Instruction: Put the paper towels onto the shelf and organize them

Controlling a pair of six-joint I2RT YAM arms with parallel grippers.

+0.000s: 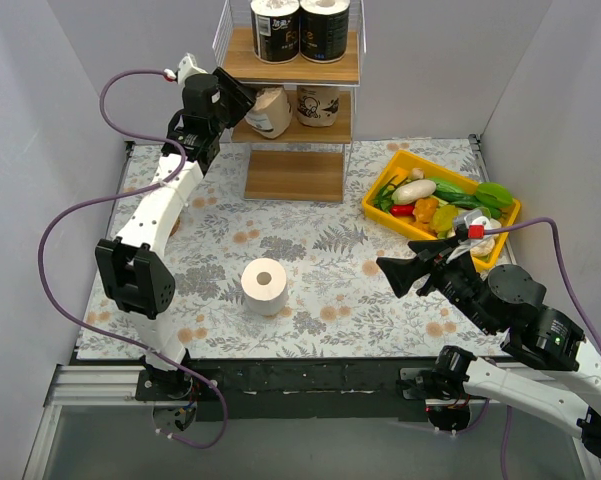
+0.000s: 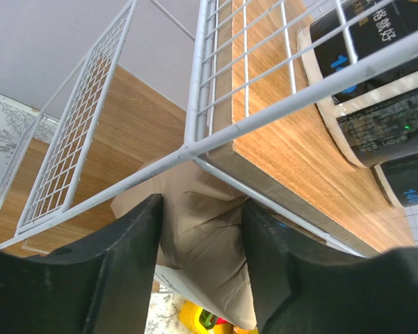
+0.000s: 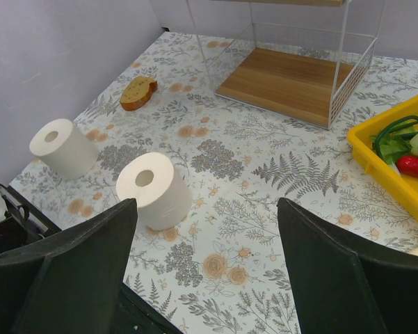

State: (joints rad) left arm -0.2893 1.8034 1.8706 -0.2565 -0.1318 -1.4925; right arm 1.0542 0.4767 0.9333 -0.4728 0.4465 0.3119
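The shelf (image 1: 295, 175) stands at the back centre. Two black-wrapped rolls (image 1: 275, 28) stand on its top board. A tan roll (image 1: 318, 105) stands on the middle board. My left gripper (image 1: 248, 105) is partly open around a second tan roll (image 1: 272, 112) at the middle tier's left side; its wrap (image 2: 209, 236) shows between the fingers under the wire frame (image 2: 195, 142). One white roll (image 1: 265, 287) stands on the table, also in the right wrist view (image 3: 155, 190), beside another white roll (image 3: 62, 147). My right gripper (image 1: 395, 272) is open and empty above the table (image 3: 209, 257).
A yellow tray (image 1: 380, 185) of vegetables sits at the right, its rim in the right wrist view (image 3: 396, 198). A small brown bread-like piece (image 3: 138, 92) lies on the floral cloth at the left. The shelf's bottom board (image 3: 292, 83) is bare.
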